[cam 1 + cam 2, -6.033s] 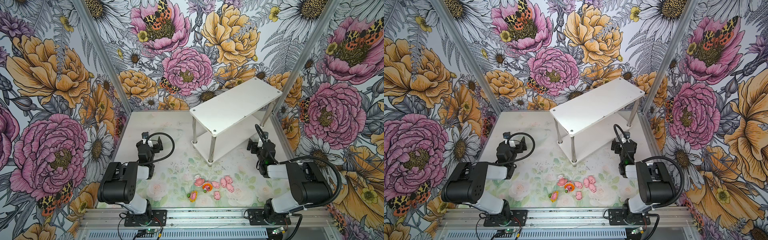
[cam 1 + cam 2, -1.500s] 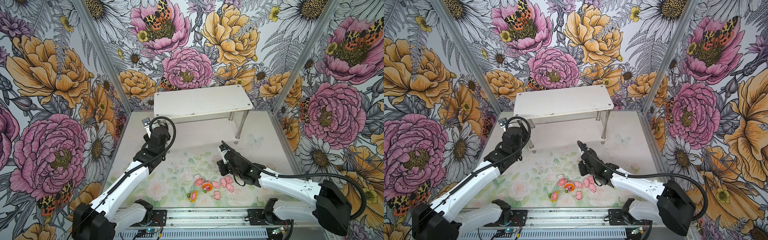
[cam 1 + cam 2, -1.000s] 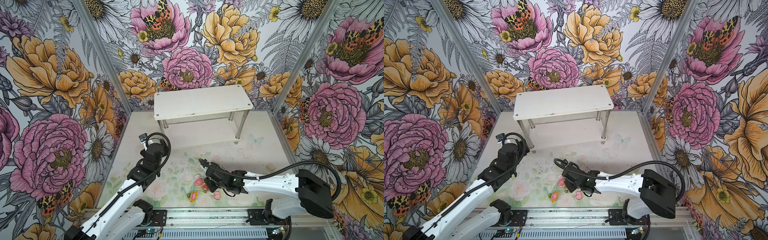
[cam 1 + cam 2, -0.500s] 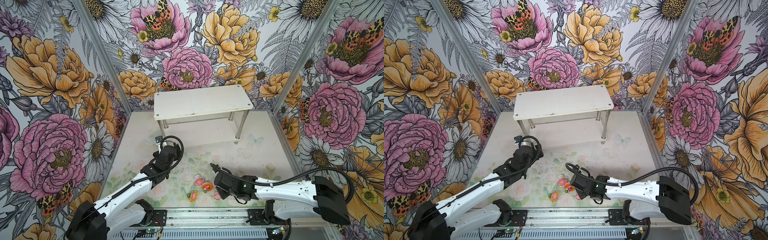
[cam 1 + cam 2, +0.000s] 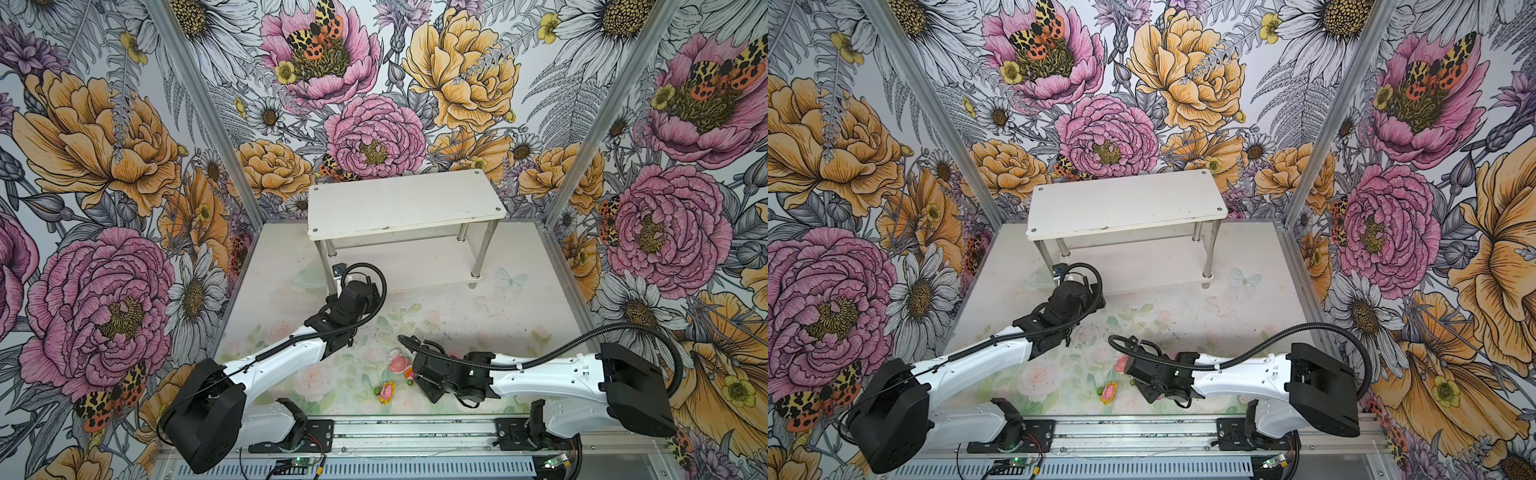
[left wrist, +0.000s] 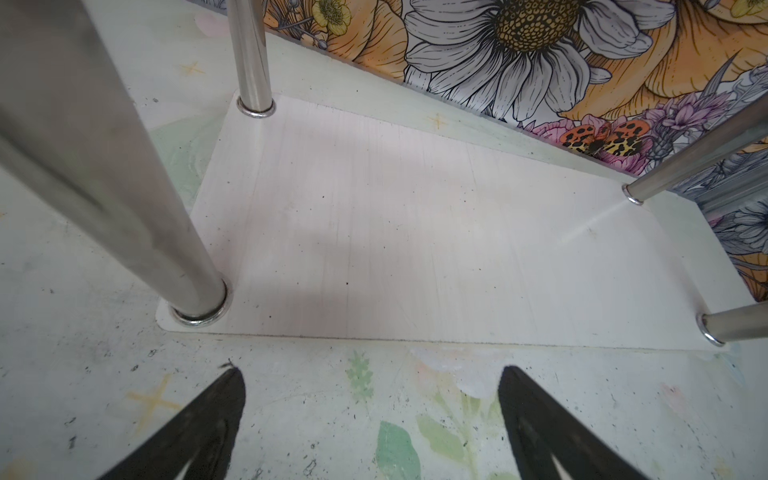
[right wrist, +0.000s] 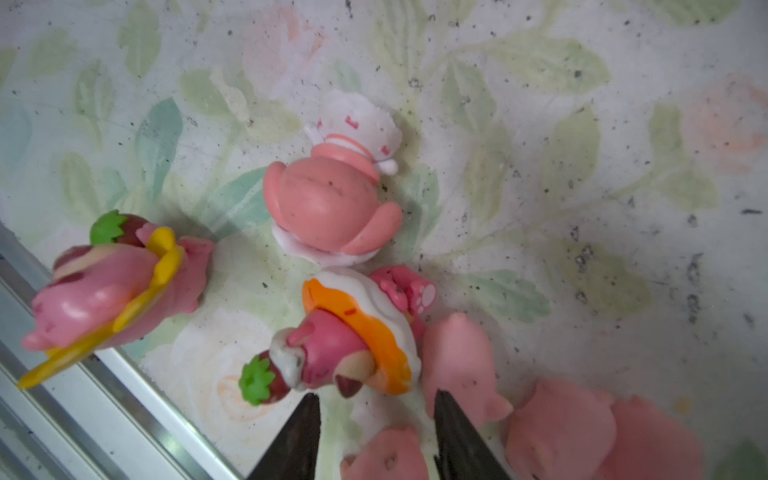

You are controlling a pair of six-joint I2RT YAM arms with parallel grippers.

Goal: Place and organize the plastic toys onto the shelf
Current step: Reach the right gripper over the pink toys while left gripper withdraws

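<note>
The right arm (image 5: 540, 374) hides most plastic toys (image 5: 398, 364) at the front of the floral mat (image 5: 457, 316) in both top views. The right gripper (image 7: 376, 395), half-parted, holds nothing by the orange figure (image 7: 357, 324); the left gripper (image 6: 370, 370) gapes empty before the shelf (image 6: 415, 232). Dark specks dot the mat; flowered walls (image 5: 104, 145) enclose it.

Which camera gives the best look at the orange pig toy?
The right wrist view: the orange pig toy lies close up and unobstructed, just beyond the open right gripper. In both top views the right arm hides most of it. The left wrist view shows the shelf and floor, but no toys.
</note>
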